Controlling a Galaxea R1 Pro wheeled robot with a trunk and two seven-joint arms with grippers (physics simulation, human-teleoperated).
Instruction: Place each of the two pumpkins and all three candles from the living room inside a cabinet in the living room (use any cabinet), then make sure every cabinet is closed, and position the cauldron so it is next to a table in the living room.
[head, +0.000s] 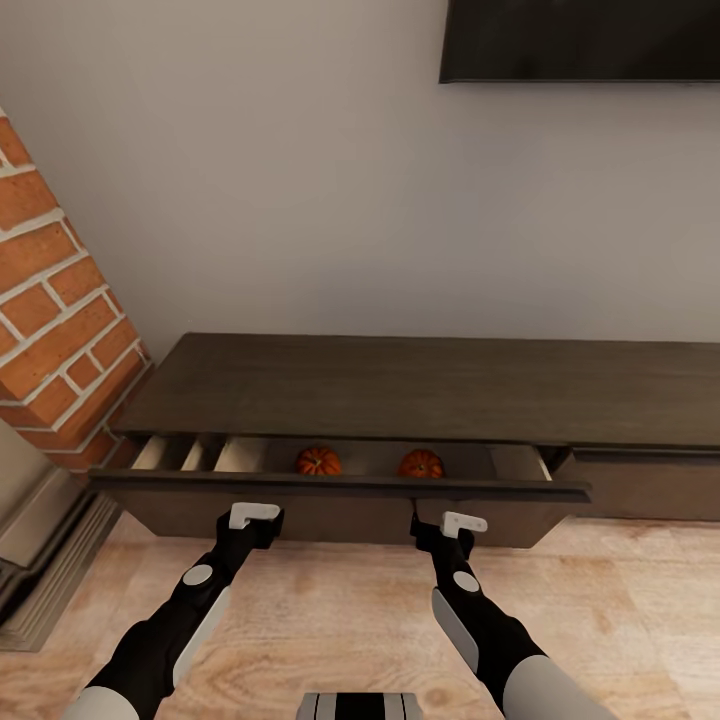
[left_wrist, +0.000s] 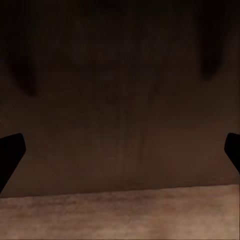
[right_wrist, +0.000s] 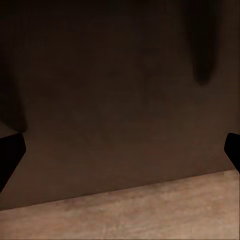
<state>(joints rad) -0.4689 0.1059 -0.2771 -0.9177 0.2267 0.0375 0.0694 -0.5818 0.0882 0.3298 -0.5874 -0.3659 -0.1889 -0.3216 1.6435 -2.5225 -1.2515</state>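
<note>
1. Both pumpkins (head: 318, 461) (head: 420, 464) are sitting inside the cabinet (head: 340, 487), whose drawer is hanging partway open.
2. Left claw (head: 254, 515) and right claw (head: 463, 522) are both pointing at the drawer front, fingers spread wide apart, gripping nothing.

The cabinet (head: 400, 390) stands against the wall, its drawer front (head: 340, 487) pulled out just ahead of the left gripper (head: 254, 516) and the right gripper (head: 452, 523), both close to its face. Two pumpkins (head: 318, 461) (head: 421, 464) lie inside the drawer, beyond and between the grippers. A brick column (head: 55, 320) rises left of the left gripper, and a TV (head: 580, 40) hangs high above the right one.
</note>
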